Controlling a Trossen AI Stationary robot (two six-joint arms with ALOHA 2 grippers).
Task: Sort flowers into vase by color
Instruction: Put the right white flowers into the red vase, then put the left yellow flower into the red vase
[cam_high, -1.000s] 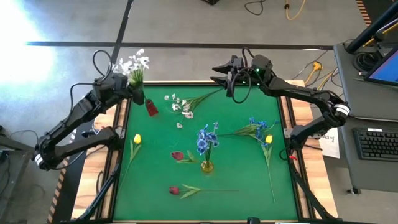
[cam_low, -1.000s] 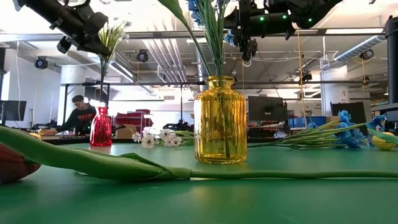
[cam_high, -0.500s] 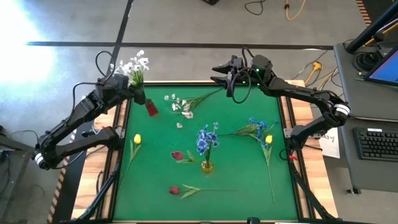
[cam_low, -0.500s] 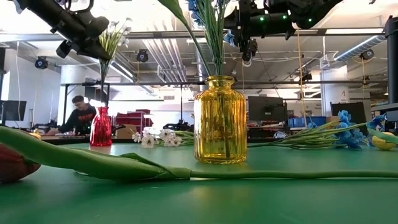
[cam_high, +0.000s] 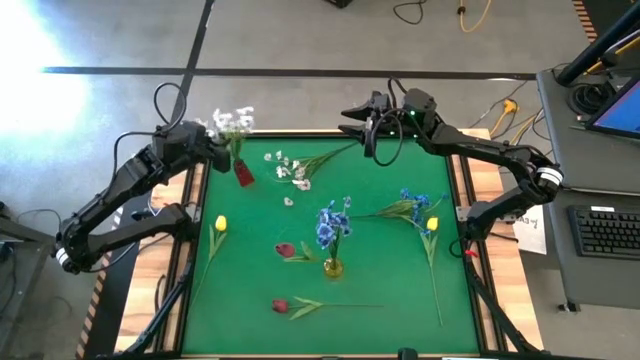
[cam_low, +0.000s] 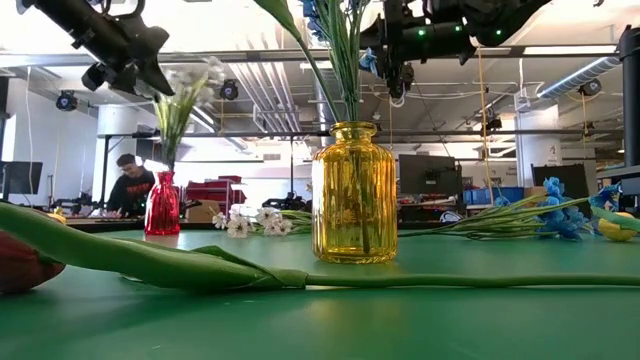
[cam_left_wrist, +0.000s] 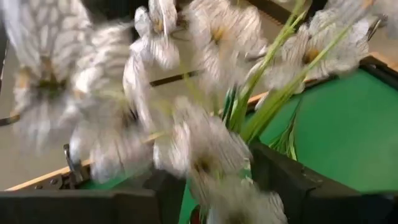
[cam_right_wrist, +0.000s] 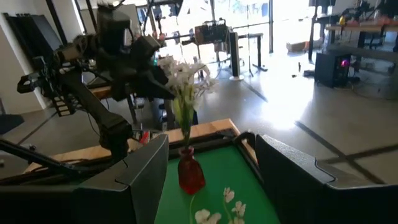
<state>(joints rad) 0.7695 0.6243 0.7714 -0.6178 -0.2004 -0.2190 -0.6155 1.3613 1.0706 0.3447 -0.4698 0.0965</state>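
My left gripper (cam_high: 213, 146) is at the table's far left corner, opening around a spray of small white blossoms (cam_high: 232, 121) above a small red vase (cam_high: 243, 173). The spray also shows in the low view (cam_low: 190, 85) and the right wrist view (cam_right_wrist: 183, 78). Its stems run down to the red vase's mouth (cam_right_wrist: 186, 150). My right gripper (cam_high: 350, 116) hovers open and empty over the far edge's middle. A yellow glass vase (cam_low: 354, 195) near the table's middle holds blue flowers (cam_high: 332, 225). My left gripper is releasing the white spray's green stems (cam_left_wrist: 249, 121) between its two fingers, just below the blossoms. The fingers come slanting from the table's left. The spray stands tilted, blossoms leaning toward the table's right, its lower end in the red vase.
On the green mat lie another white spray (cam_high: 295, 168), a blue bunch (cam_high: 410, 207), two yellow tulips (cam_high: 220, 224) (cam_high: 432, 224) and two red tulips (cam_high: 286, 250) (cam_high: 280, 305). A person (cam_low: 128, 185) sits far behind the table.
The white spray has tipped toward the table's right: its blossoms have swung right and a little lower, while its lower end has stayed at the red vase. My left gripper has turned with it and is opening around the stems.
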